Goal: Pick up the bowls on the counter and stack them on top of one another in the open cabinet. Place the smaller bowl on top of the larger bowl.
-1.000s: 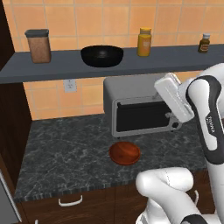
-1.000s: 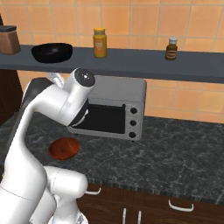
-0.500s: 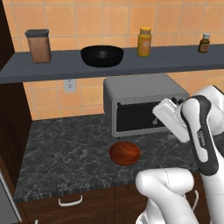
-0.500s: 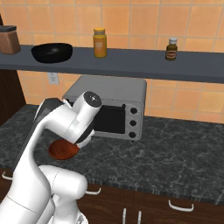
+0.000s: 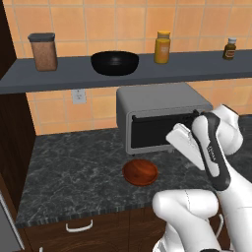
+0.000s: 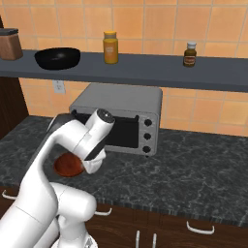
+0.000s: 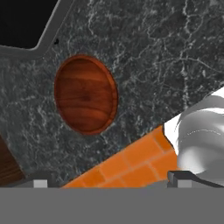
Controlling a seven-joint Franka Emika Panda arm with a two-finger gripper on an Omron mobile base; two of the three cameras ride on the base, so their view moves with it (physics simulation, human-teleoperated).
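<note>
Black bowl (image 5: 114, 63) shelved; my jaws, wide apart and empty, approach brown bowl (image 7: 86, 93), upper left; next: lower, straddle rim.

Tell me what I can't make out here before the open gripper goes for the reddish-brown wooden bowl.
- Reddish-brown wooden bowl: right base view, the white arm covers its right part.
- Grey toaster oven: left base view, arm hides its right front.
- Small dark bottle: label too small to read.
- Gripper: hand view, fingertips barely clear the bottom edge.

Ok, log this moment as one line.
stage: reaching for small bowl | end effector: open, empty, above counter | reddish-brown bowl: on counter before toaster oven | black bowl: on shelf
</note>
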